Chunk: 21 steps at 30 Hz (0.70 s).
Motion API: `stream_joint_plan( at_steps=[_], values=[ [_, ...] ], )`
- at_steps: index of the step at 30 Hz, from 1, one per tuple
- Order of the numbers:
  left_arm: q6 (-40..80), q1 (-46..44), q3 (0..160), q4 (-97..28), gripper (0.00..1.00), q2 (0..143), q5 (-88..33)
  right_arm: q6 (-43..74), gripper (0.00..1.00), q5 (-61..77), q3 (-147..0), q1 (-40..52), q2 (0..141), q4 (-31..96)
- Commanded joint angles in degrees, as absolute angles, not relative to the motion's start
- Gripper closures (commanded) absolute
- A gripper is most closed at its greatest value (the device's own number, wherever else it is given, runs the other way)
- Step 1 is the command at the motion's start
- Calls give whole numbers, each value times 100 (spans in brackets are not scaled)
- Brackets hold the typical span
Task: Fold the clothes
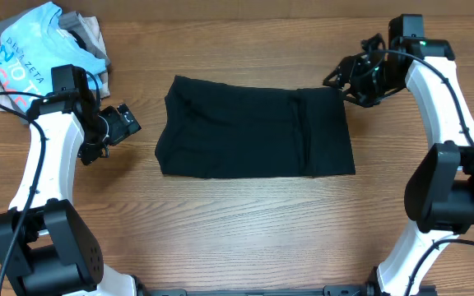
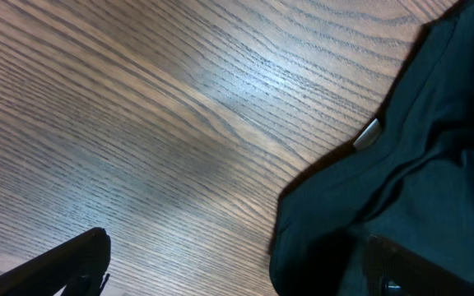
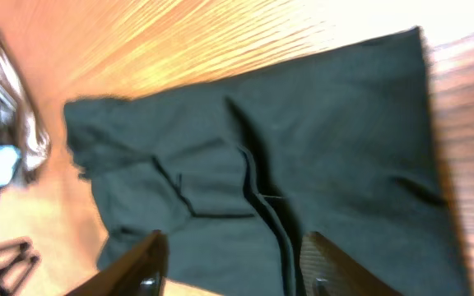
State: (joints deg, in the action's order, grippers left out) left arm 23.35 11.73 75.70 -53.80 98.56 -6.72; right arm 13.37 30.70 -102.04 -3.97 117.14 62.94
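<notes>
Black, matte fabric: the clothes (image 1: 253, 127) lie flat at the centre of the wooden table (image 1: 245, 230), folded into a wide rectangle, rumpled at the left edge, with a vertical ridge toward the right. Counted: one heap of other garments (image 1: 35, 49) at upper left, one black garment, two grippers. The left gripper (image 1: 128, 123) sits just left of it, jaws wide apart, empty. The right gripper (image 1: 340, 82) is at its upper right corner, jaws parted, holding nothing.

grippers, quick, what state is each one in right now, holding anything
Left gripper: open, holding nothing.
Right gripper: open, holding nothing; the black garment lies on the table, ungripped.
</notes>
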Motion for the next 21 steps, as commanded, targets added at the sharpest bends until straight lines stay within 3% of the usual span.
stream_joint_plan(
  at_steps=[1,7,21],
  values=[
    [2187,1188,7625,-5367,0,9776,-714,1175,59,2661,-9861,-226,11651,6173],
    [2185,1188,7625,-5382,0,9776,-757,1197,80,2655,-9109,167,11736,5555],
    [2187,1188,7625,-5395,0,9776,-755,1369,84,2779,-8543,659,11974,4912]
  ],
)
